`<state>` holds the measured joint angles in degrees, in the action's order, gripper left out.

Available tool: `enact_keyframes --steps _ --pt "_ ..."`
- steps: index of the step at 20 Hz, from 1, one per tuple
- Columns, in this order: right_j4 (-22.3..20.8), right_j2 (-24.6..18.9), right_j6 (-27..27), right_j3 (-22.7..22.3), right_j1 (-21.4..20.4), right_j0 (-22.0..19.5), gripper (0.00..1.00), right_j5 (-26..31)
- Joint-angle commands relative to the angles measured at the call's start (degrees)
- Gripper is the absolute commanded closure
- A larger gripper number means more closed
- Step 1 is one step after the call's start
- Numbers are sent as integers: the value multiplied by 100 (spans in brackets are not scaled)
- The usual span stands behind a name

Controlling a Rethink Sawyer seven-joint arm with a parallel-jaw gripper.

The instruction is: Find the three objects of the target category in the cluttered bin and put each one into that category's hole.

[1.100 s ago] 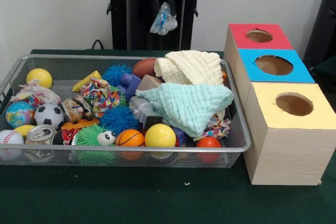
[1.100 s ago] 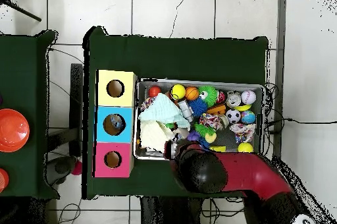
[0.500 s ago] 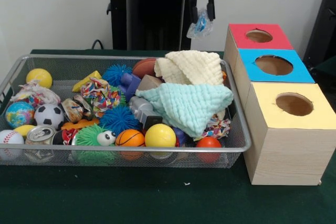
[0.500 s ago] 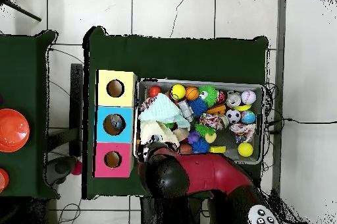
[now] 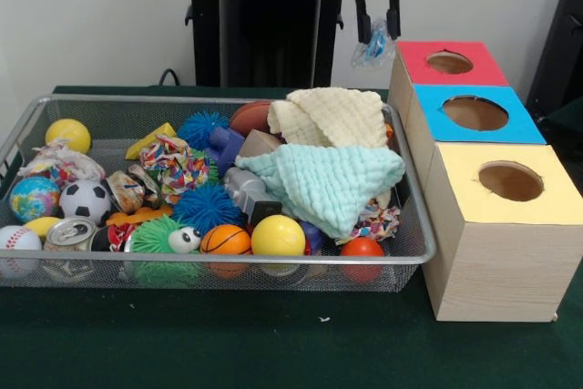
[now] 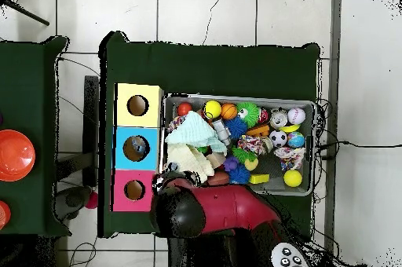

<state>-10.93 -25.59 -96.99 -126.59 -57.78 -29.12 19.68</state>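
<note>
Front view shows the claw closed on a crumpled clear plastic bag, hanging in the air just beside the red box, on the side toward the wire bin. The bag dangles between the claw's black fingers, above the bin's far corner and near the cream cloth. In front of the red box stand the blue box and yellow box on the green counter.
</note>
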Motion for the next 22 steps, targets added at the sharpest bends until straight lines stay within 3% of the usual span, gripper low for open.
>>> enact_keyframes --steps 1,15,22 --pt "390 570 -1484 -47 218 219 100 -372" --pt "1150 1045 -1656 -11 -103 1028 100 -111" --pt "1459 1345 -1699 97 79 1497 100 -250"
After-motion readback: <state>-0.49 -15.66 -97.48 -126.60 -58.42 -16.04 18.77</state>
